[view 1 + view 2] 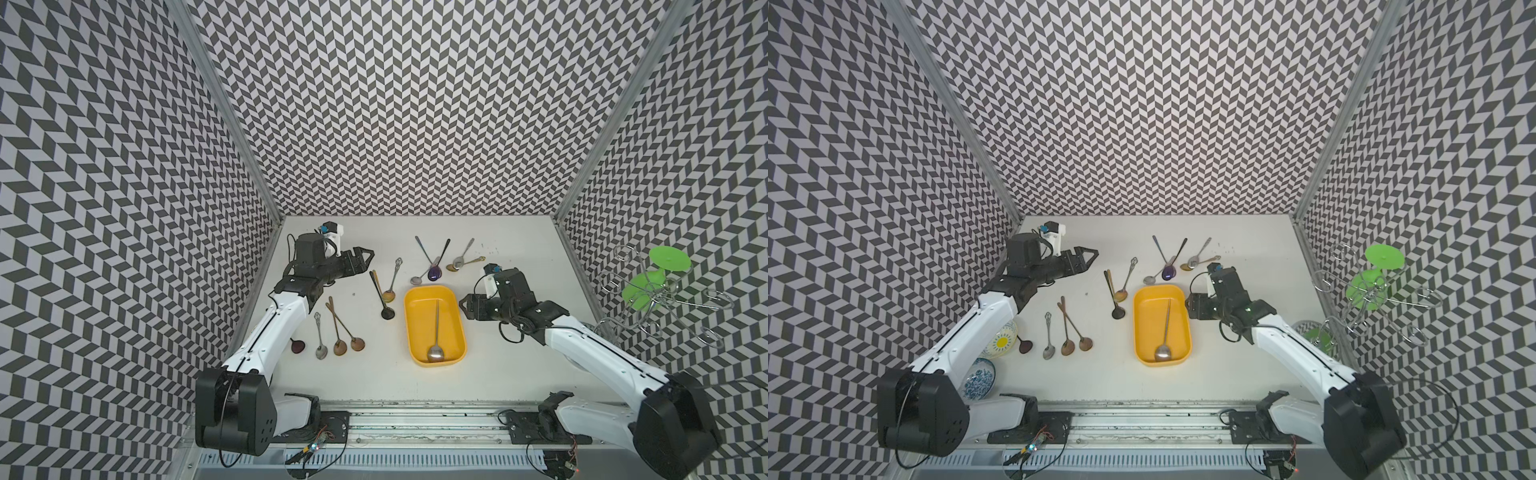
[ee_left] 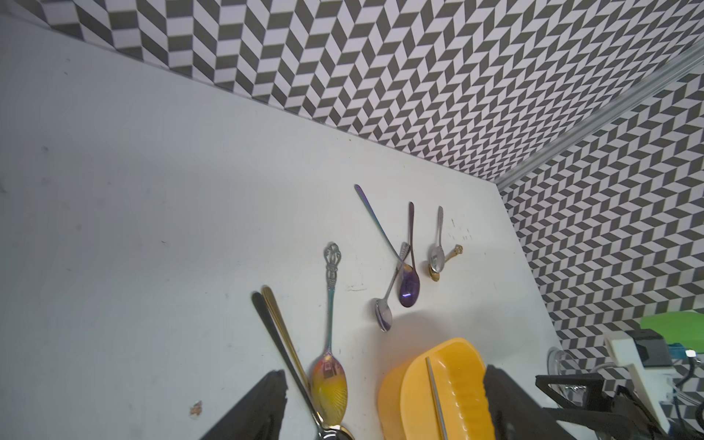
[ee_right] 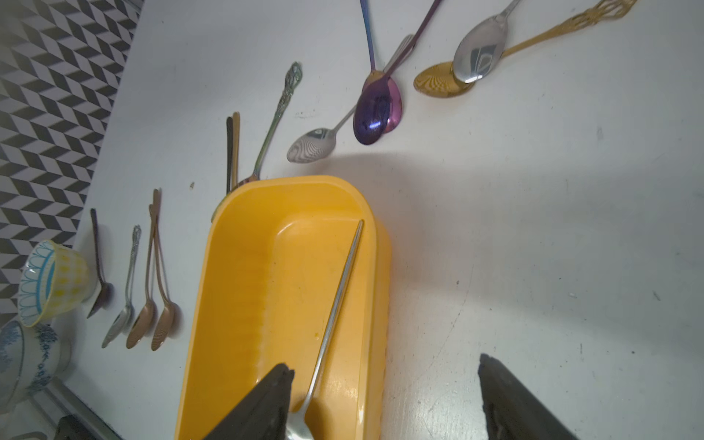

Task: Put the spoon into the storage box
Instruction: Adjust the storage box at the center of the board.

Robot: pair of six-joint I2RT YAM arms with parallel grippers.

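- Looking down on the desk [image 1: 519, 365]: bright yellow storage box [image 1: 422, 332] [image 1: 1148, 332] right of centre in both top views, with long sides running near to far.
- And inside it, flat on the floor: the silver spoon [image 1: 436, 328] [image 1: 1166, 328], with bowl at the near end and handle tip up by the far end.
- Over to the right end effector [image 1: 464, 309] [image 1: 1188, 307]: just beside the box's right wall at its far half, with jaws spread wide, gripping nothing.
- From the right wrist view, same story: dark fingers [image 3: 266, 404] well apart, with one crossing in front of the box near the spoon's neck; touching or not, cannot tell.
- Left end effector [image 1: 368, 259] [image 1: 1091, 259]: out at the far left of the desk, well apart from the box, with jaws parted too and nothing between them.
- Between that one and the box: a middle trio of spoons [image 1: 387, 312], black, gold and ornate-handled.
- Beyond the box's far end: a far cluster of spoons [image 1: 435, 272], with a purple bowl just short of the rim.
- Near the left arm [image 1: 266, 332]: a row of four spoons [image 1: 339, 347], bowls toward the near edge.
- Tucked beside that arm in a top view: two patterned bowls [image 1: 1003, 340].
- Off at the right wall: wire rack with green discs [image 1: 669, 259].
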